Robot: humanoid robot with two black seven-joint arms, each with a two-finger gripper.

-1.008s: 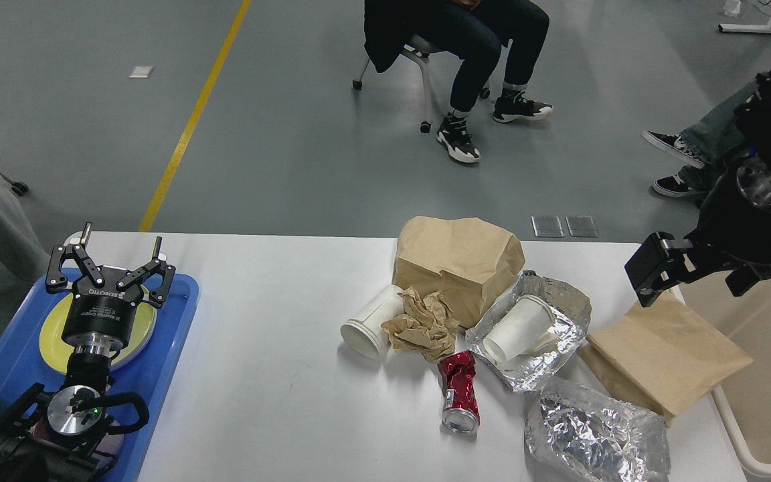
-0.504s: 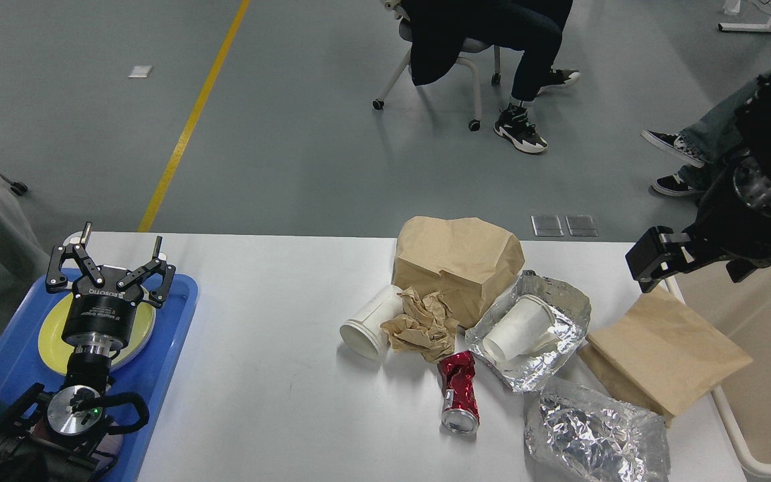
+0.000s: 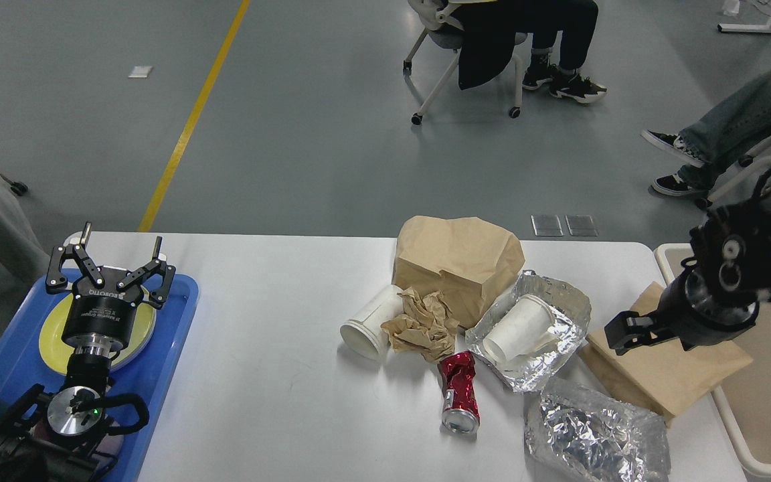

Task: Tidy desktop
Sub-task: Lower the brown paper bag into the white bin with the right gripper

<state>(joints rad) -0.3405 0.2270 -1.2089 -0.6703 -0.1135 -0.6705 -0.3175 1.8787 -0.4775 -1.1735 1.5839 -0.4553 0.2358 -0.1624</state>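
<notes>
Clearing litter off the desktop (image 3: 278,395), which is spreading wide and white across the foreground: the right gripper (image 3: 626,331) is hanging over the flat brown paper bag (image 3: 666,375) by the beige bin (image 3: 760,402) (its opening cannot be told), likely lining up a grasp on thin, creased paper. The left gripper (image 3: 111,268) is gaping empty over the blue tray (image 3: 164,361). Crinkled foil (image 3: 593,435) and a crushed red can (image 3: 459,388) are waiting.
</notes>
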